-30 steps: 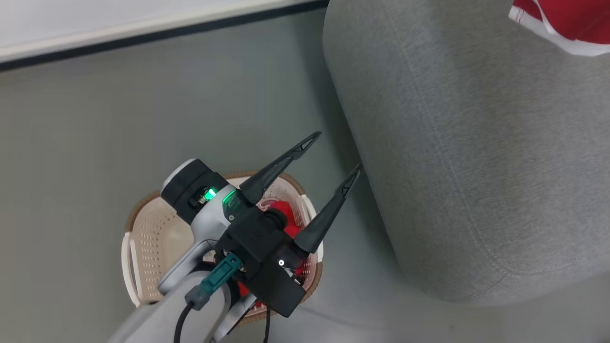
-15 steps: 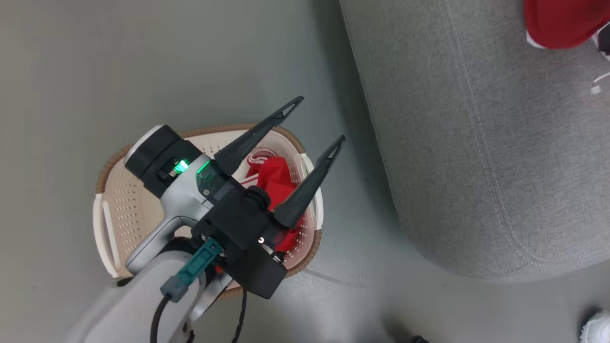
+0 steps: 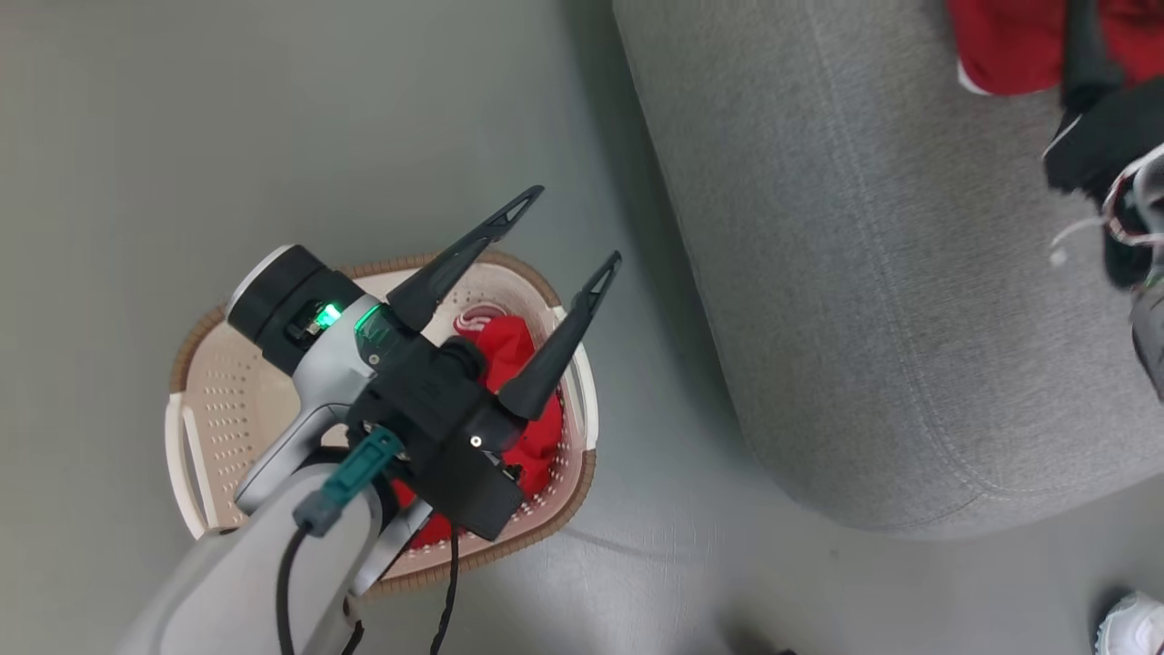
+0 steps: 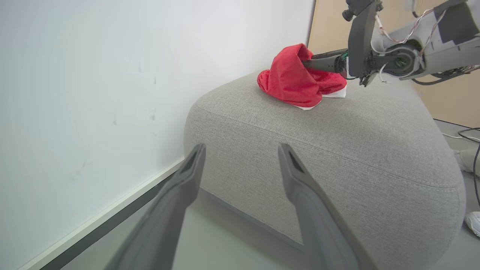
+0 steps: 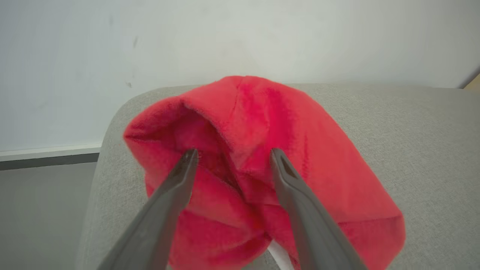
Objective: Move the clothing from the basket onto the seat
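1. Left gripper (image 3: 576, 223): it hangs over the basket (image 3: 218, 409) with its fingers spread wide and nothing between them. The tips point toward the side of the sofa (image 3: 864, 273).
2. Basket: it stands on the floor (image 3: 273, 136) near the sofa's rounded end, apart from it. A red jersey (image 3: 505, 355) lies bunched against the wall nearest the sofa, partly hidden under the left gripper. A bit of white striping shows at its upper edge.
3. Sofa: the near part of the cushion is bare up to the stitched seam.
4. Plain red garment (image 5: 262, 123): it is heaped on the sofa top toward the end by the wall (image 4: 93, 75). White trim shows at its lower edge.
5. Right gripper (image 5: 233, 152): the fingers stand apart and are not clamped on anything. The tips sit among the folds, and in the left wrist view one fold peaks over a finger.
6. Step in hand, as judged: setting down the first garment. One piece is on the sofa and one is in the basket, so the task is about half done.
7. Next move, as judged:
   - Draw the right gripper straight back so the draped fold slips off and is not dragged.
   - Tip the left gripper down into the basket and close it on the jersey.
   - Lift the jersey clear of the rim before carrying it to the sofa.
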{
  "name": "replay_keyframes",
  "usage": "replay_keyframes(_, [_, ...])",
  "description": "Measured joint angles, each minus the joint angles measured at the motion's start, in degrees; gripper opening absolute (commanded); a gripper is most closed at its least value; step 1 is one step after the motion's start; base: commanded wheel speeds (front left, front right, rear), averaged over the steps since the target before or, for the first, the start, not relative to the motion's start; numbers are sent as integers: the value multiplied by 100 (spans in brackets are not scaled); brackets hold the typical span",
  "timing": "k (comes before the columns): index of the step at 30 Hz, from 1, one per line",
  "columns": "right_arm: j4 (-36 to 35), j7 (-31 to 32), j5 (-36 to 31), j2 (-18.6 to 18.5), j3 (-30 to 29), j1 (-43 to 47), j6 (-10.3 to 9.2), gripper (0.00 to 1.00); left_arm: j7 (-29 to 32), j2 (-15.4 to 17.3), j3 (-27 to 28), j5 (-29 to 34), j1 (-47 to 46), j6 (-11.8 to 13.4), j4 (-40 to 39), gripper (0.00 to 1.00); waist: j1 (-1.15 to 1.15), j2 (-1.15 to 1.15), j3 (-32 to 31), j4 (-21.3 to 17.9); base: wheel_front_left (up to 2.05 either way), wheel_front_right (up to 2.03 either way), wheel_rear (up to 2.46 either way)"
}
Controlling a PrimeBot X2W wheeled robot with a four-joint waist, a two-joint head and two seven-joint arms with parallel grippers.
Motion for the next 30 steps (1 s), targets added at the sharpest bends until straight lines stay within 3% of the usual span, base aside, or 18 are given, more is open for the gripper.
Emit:
replay_keyframes(8, [-478, -25, -247, 197, 237, 441, 73, 100, -265, -175, 120, -242, 154, 16, 410, 100, 0, -1, -547, 14, 0, 0, 0])
replay_keyframes(20, [-1263, -26, -450, 499, 336, 1213, 56, 100, -765, -319, 660, -655, 595, 343, 1129, 100, -1, -2, -1455, 220, 0, 0, 0])
replay_keyframes(30, [-1879, -26, -593, 558, 353, 2337, -294, 100, -966, -216, 1225, -980, 1437, 736, 1703, 100, -2, -2, -2209, 606, 0, 0, 0])
